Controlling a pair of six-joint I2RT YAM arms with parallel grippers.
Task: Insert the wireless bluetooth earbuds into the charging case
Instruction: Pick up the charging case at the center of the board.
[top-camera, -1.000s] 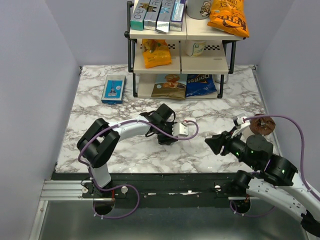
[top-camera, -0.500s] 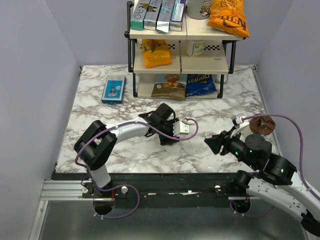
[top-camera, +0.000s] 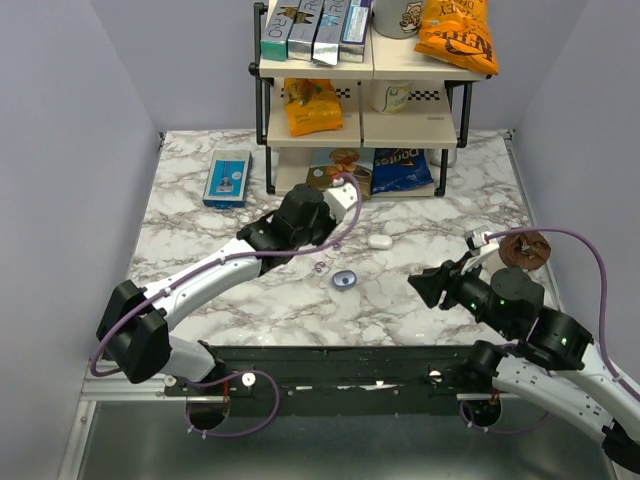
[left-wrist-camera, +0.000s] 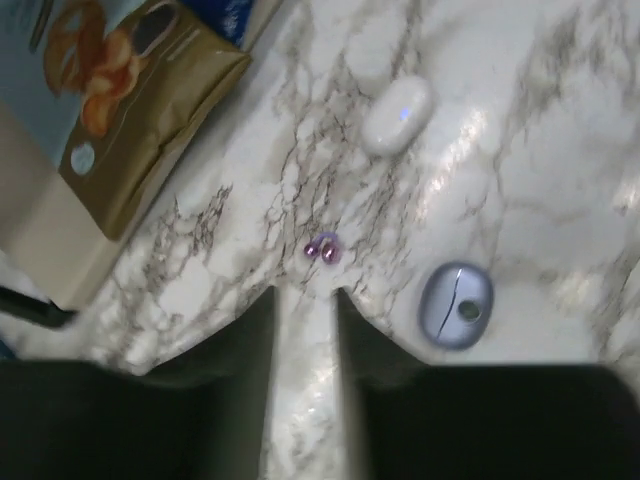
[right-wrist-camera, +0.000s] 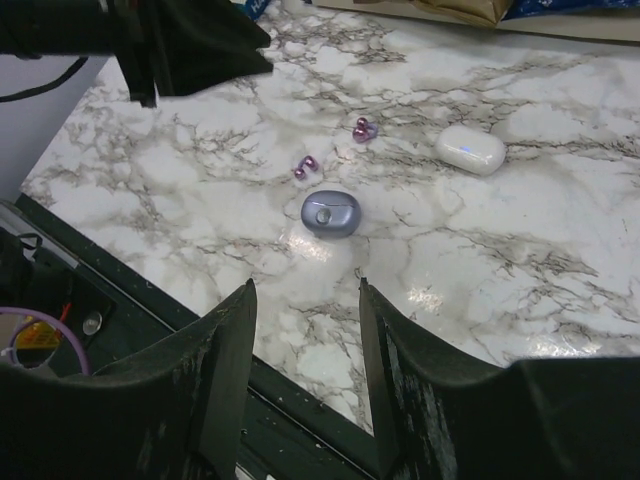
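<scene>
The charging case (top-camera: 345, 279), a small bluish-grey oval with a dark spot, lies shut on the marble table (top-camera: 200, 240); it also shows in the left wrist view (left-wrist-camera: 457, 303) and the right wrist view (right-wrist-camera: 330, 212). Two purple earbuds (right-wrist-camera: 305, 167) (right-wrist-camera: 364, 130) lie loose just behind it. One earbud (left-wrist-camera: 323, 250) sits just beyond my left gripper (left-wrist-camera: 305, 295), which is slightly open, empty and above the table (top-camera: 310, 240). My right gripper (right-wrist-camera: 305, 285) is open and empty, right of the case (top-camera: 425, 285).
A white pill-shaped capsule (top-camera: 378, 240) lies behind the case, also in the wrist views (left-wrist-camera: 398, 115) (right-wrist-camera: 469, 149). A shelf rack (top-camera: 360, 110) with snack bags stands at the back. A blue box (top-camera: 228, 177) lies back left. A brown round object (top-camera: 525, 248) sits right.
My left gripper has lifted up from the middle of the table, uncovering the case, earbuds and white capsule. The right arm has not moved.
</scene>
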